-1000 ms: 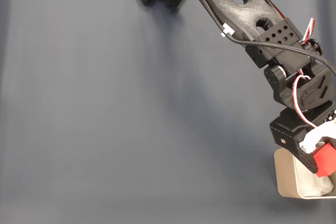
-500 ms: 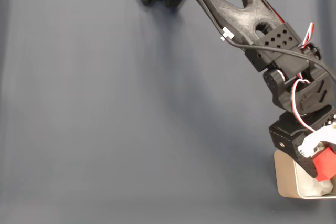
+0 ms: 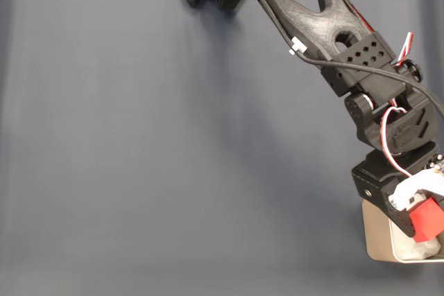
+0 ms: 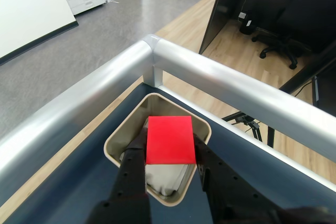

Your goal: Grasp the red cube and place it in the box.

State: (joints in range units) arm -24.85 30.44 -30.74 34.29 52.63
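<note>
The red cube (image 3: 427, 218) (image 4: 169, 140) is held between my gripper's (image 3: 422, 221) (image 4: 169, 148) black fingers, which are shut on it. It hangs directly over the beige box (image 3: 377, 237) (image 4: 116, 145) at the table's lower right corner in the fixed view. In the wrist view the cube covers the middle of the box, with white wadding (image 4: 163, 178) showing under it. Part of the box is hidden by the gripper and cube.
The dark blue table cloth (image 3: 173, 157) stretches wide to the left of the box. A silver metal rail (image 4: 226, 85) frames the table corner just beyond the box. Past it lie a wooden floor and an office chair (image 4: 294, 19).
The gripper with the red cube has shifted slightly down the image and left in the fixed view. Its grip has not changed.
</note>
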